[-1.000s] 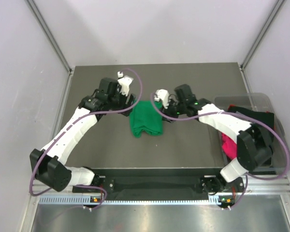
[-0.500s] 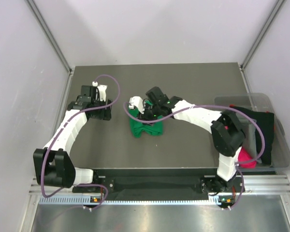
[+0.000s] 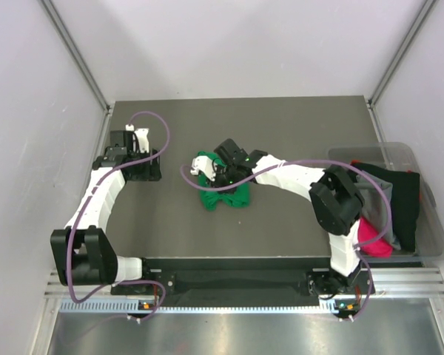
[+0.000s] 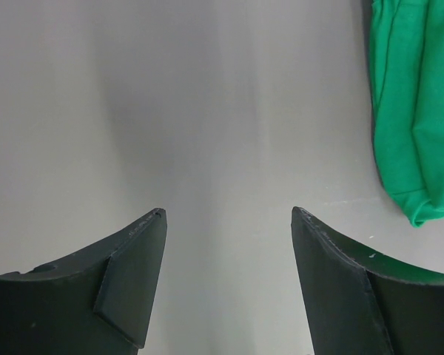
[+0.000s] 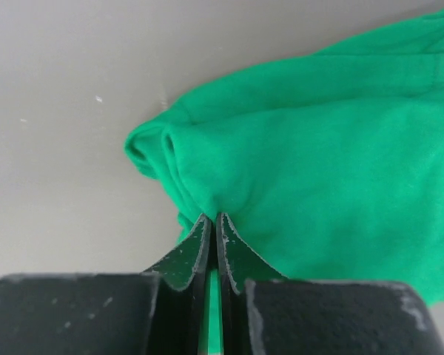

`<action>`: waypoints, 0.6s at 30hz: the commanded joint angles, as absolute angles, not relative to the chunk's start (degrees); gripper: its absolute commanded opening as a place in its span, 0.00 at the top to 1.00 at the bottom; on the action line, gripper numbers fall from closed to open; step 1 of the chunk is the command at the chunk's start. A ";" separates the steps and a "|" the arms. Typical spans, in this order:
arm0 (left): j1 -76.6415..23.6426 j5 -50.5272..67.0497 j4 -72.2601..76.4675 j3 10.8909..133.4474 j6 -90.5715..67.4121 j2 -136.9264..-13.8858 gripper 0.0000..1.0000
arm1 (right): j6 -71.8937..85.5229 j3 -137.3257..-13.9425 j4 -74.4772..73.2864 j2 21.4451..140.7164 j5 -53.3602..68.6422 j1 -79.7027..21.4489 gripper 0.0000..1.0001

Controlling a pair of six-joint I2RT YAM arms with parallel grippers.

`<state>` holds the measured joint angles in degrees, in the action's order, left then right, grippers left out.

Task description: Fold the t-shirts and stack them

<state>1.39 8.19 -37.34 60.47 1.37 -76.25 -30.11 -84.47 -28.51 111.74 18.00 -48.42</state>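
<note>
Top external view shows the green t-shirt point(image 3: 226, 195) bunched mid-way across the table point(image 3: 296, 126), its far edge hidden under the right end effector point(image 5: 213, 219), which is pinched tight on a fabric fold. The left end effector point(image 4: 228, 214) gapes empty above bare table, with the shirt cut off at its view's right edge.
</note>
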 commanded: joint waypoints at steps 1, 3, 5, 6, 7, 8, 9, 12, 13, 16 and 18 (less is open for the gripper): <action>2.02 10.02 -35.16 60.73 0.79 -75.50 0.28 | -31.28 -87.71 -27.69 108.82 13.38 -48.96 1.00; 2.02 10.72 -35.16 60.73 1.23 -75.59 0.27 | -33.47 -88.94 -27.51 104.43 10.65 -49.04 1.00; 2.02 11.42 -34.98 60.99 1.49 -75.76 0.27 | -35.24 -90.34 -27.16 99.35 5.82 -48.61 1.00; 2.02 12.99 -35.07 61.34 2.19 -75.94 0.27 | -36.55 -90.61 -26.72 97.66 3.19 -48.08 1.00; 1.93 13.70 -35.33 61.61 2.28 -76.37 0.27 | -36.82 -90.79 -26.28 95.91 2.38 -47.29 1.00; 1.93 14.49 -35.33 62.31 2.20 -76.64 0.27 | -36.83 -90.79 -25.15 92.67 2.03 -45.11 1.00; 1.93 15.37 -35.51 62.75 2.11 -76.99 0.28 | -35.96 -90.70 -24.70 91.16 2.02 -43.78 1.00; 1.50 19.76 -36.47 65.30 2.46 -79.01 0.28 | -33.85 -88.17 -22.33 86.50 0.80 -38.51 1.00; 0.54 21.60 -36.39 65.82 2.90 -80.23 0.28 | -33.05 -84.24 -21.02 85.53 -2.78 -37.19 1.00; -4.11 22.06 -37.35 68.81 4.13 -84.01 0.25 | -29.10 -73.88 -15.83 81.48 -3.70 -31.22 1.00; -6.93 21.80 -38.05 71.01 5.18 -87.60 0.24 | -27.60 -68.93 -14.15 80.60 -3.16 -28.39 1.00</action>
<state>-2.57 18.48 -37.82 67.11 2.76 -83.96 -31.22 -77.06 -16.64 79.68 -0.60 -30.96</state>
